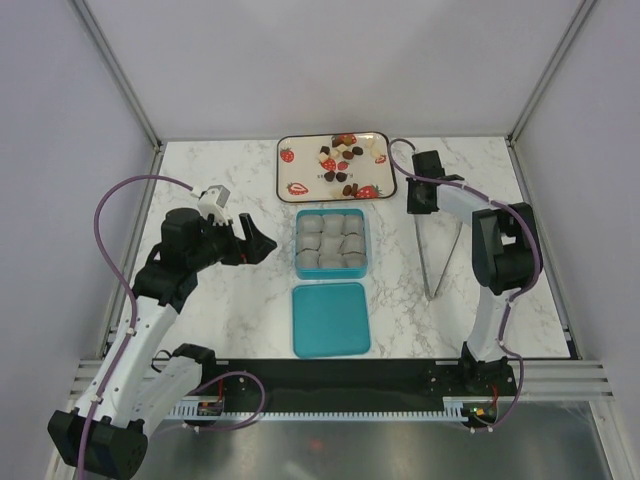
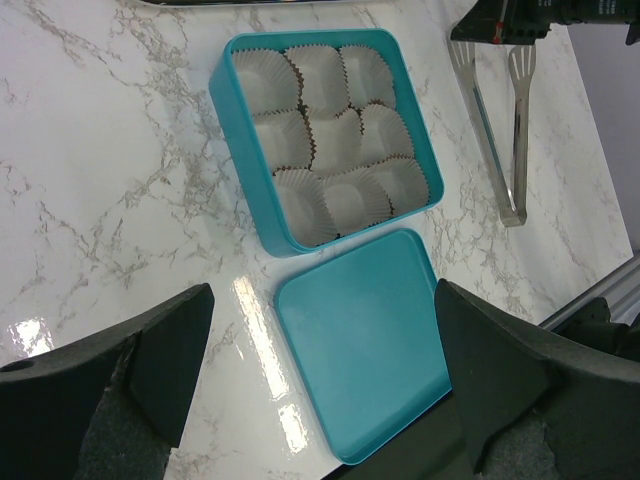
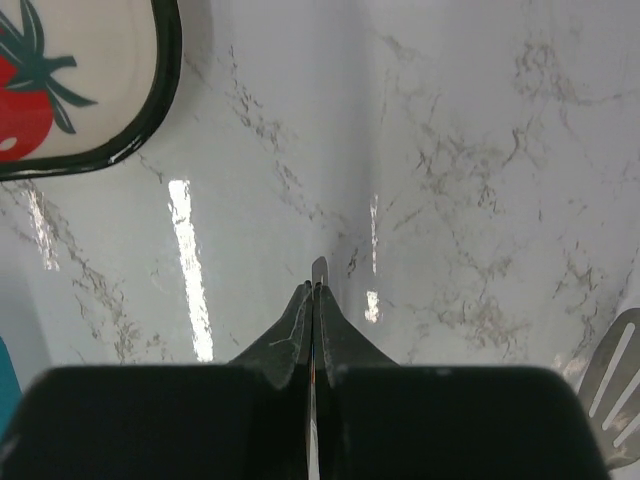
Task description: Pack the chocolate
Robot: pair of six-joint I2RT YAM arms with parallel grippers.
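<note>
The chocolate (image 1: pixel 340 160) lies as several small dark, brown and white candies on the strawberry-printed tray (image 1: pixel 283 170) at the back. In front of the tray stands the open teal box (image 1: pixel 332 243), its white paper cups (image 2: pixel 330 135) holding nothing. My right gripper (image 1: pixel 420 205) sits right of the tray, shut on one arm of the metal tongs (image 1: pixel 423 255). In the right wrist view a thin metal edge (image 3: pixel 318 265) pokes out between the closed fingers of the right gripper (image 3: pixel 316 288). My left gripper (image 1: pixel 262 243) hovers left of the box, wide open with nothing in it.
The teal lid (image 1: pixel 331 318) lies flat on the marble table in front of the box, and it shows between the open fingers of the left gripper (image 2: pixel 320 300). The tongs' other slotted arm (image 3: pixel 612 385) rests on the table. The tray's dark rim (image 3: pixel 165 80) is close on the left.
</note>
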